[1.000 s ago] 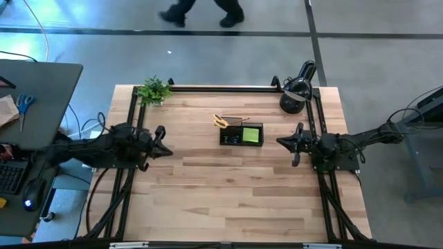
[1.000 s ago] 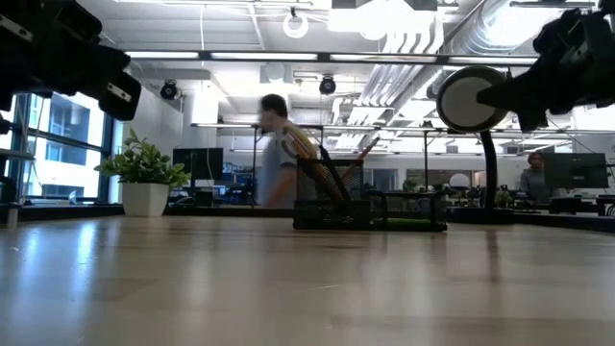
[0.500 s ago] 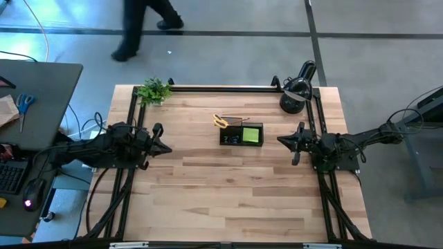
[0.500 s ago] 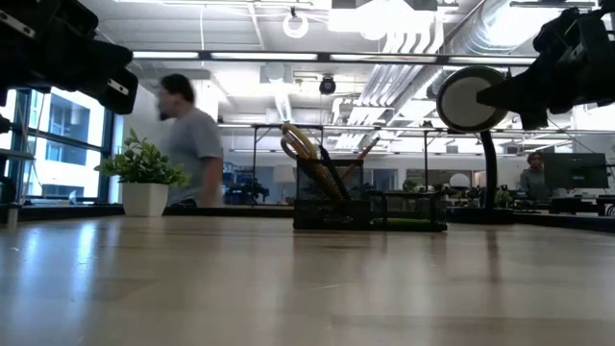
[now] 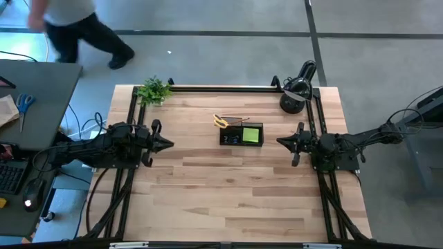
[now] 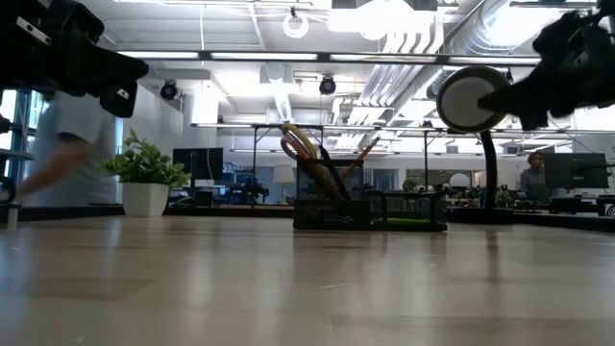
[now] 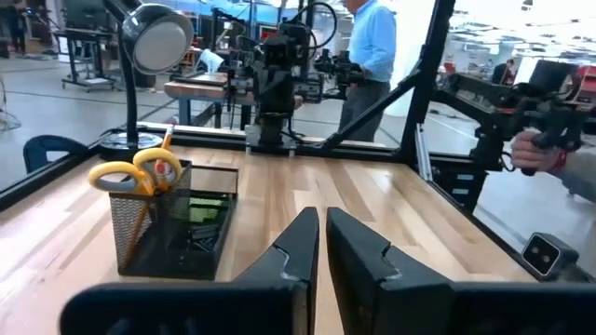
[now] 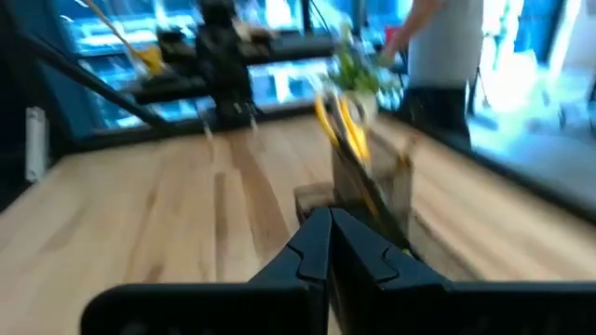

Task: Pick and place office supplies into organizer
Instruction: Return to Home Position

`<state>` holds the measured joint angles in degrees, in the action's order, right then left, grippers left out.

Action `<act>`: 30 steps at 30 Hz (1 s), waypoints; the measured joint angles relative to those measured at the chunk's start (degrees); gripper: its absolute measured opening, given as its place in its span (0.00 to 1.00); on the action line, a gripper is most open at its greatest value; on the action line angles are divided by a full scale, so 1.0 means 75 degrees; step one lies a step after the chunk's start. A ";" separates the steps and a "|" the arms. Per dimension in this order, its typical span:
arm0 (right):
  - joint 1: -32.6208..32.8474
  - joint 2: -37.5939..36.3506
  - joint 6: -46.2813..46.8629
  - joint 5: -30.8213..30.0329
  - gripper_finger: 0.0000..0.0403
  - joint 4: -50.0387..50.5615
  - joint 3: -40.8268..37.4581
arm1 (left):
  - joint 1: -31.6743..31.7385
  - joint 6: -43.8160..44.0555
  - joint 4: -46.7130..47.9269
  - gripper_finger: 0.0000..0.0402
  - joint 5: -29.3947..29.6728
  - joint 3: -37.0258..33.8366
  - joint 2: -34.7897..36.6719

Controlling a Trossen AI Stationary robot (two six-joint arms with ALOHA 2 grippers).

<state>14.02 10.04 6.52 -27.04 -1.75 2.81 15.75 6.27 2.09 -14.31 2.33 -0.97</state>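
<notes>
The black mesh organizer (image 5: pixel 241 133) stands on the table's far middle. Yellow-handled scissors (image 5: pixel 221 122) stick up out of its taller section (image 6: pixel 322 192), beside orange pencils (image 6: pixel 368 149). A lime-green sticky-note pad (image 5: pixel 252 134) lies in its low section. My left gripper (image 5: pixel 168 144) hovers level at the table's left edge, pointing at the organizer, shut and holding nothing; its fingertips (image 7: pixel 321 233) show almost together in the left wrist view. My right gripper (image 5: pixel 280 141) hovers level at the right edge, shut (image 8: pixel 329 228) and holding nothing.
A small green plant (image 5: pixel 154 90) stands at the far left corner and a black domed desk lamp (image 5: pixel 296 88) at the far right. Black frame rails (image 5: pixel 221 88) run along the far and side edges. A person (image 5: pixel 69 28) walks on the floor beyond the far left.
My left gripper has turned a little at the wrist while staying in place, and its tip now points more directly across the table. The person behind the table has walked from the middle toward the left. The organizer and its contents have not moved.
</notes>
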 joint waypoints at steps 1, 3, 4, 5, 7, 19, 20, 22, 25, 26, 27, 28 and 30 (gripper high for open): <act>0.0000 -0.0003 -0.0308 0.0077 0.00 -0.0283 0.0000 | 0.0000 0.0000 0.0000 0.04 -0.0002 0.0000 0.0000; 0.0000 -0.0013 -0.1043 0.0157 0.00 -0.0898 0.0000 | 0.0000 -0.0001 0.0000 0.04 0.0001 0.0000 0.0000; 0.0000 -0.0039 -0.1369 0.0178 0.00 -0.1149 0.0000 | 0.0000 0.0000 0.0000 0.04 0.0000 0.0000 0.0000; -0.0002 -0.0079 -0.1629 0.0204 0.00 -0.1292 0.0000 | 0.0000 0.0002 0.0000 0.04 0.0000 0.0000 0.0000; -0.0060 -0.0256 -0.1887 0.0198 0.00 -0.1297 0.0003 | 0.0000 0.0002 0.0000 0.04 0.0001 0.0000 0.0000; -0.0688 -0.1262 -0.1240 0.1370 0.00 0.0152 0.0003 | 0.0000 -0.0007 0.0009 0.04 0.0013 -0.0003 -0.0003; -0.0689 -0.1259 -0.1245 0.1467 0.00 0.0161 0.0003 | 0.0000 -0.0007 0.0009 0.04 0.0015 -0.0003 -0.0003; -0.0688 -0.1259 -0.1400 0.1747 0.00 0.0113 0.0003 | 0.0000 -0.0005 0.0009 0.04 0.0017 -0.0003 -0.0003; -0.0686 -0.1330 -0.1694 0.1870 0.00 -0.0058 0.0003 | 0.0000 -0.0004 0.0009 0.04 0.0013 -0.0003 -0.0003; -0.0688 -0.1332 -0.1741 0.1831 0.00 -0.0069 0.0004 | 0.0000 -0.0004 0.0009 0.04 0.0013 -0.0003 -0.0003; -0.0691 -0.1332 -0.1778 0.1811 0.00 -0.0022 0.0003 | 0.0000 -0.0004 0.0009 0.04 0.0009 -0.0003 -0.0003; -0.0711 -0.1332 -0.1807 0.1787 0.00 0.0026 0.0003 | 0.0000 -0.0004 0.0009 0.04 0.0004 -0.0003 -0.0003; -0.0840 -0.1332 -0.1707 0.1720 0.00 0.0215 0.0003 | 0.0000 -0.0004 0.0009 0.04 0.0001 -0.0003 -0.0003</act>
<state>7.72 0.05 -6.29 -14.14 -0.15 2.83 15.75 6.24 2.15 -14.30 2.31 -0.99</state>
